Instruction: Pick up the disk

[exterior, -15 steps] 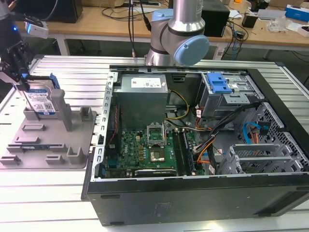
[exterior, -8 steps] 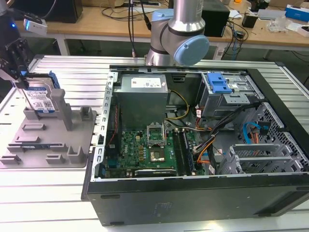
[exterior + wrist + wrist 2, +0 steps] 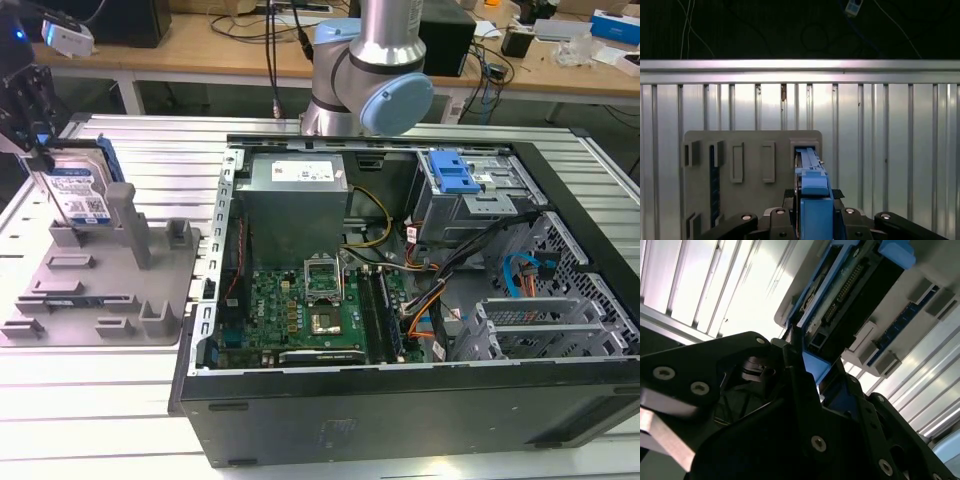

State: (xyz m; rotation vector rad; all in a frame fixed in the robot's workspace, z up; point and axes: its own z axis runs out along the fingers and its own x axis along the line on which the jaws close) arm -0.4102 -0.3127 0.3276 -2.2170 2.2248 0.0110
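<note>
The disk (image 3: pixel 82 195) stands on edge, a little tilted, at the far corner of the grey holder tray (image 3: pixel 100 290) on the exterior view's left. Its blue-and-white label faces the camera and a blue rail runs along its upper side. My gripper (image 3: pixel 42 160) comes down on it from above, black fingers shut on the disk's top edge. In the first wrist view the blue rail (image 3: pixel 810 170) runs straight between the fingers (image 3: pixel 785 220) over the tray (image 3: pixel 750 145). The second wrist view shows the disk's connector edge (image 3: pixel 850 285) just past the fingers (image 3: pixel 795 375).
An open computer case (image 3: pixel 400 270) with its motherboard lies to the exterior view's right of the tray. Inside it sits a blue-latched drive cage (image 3: pixel 455 175). The arm's base (image 3: pixel 370 70) stands behind the case. Everything rests on a slatted aluminium table (image 3: pixel 90 400).
</note>
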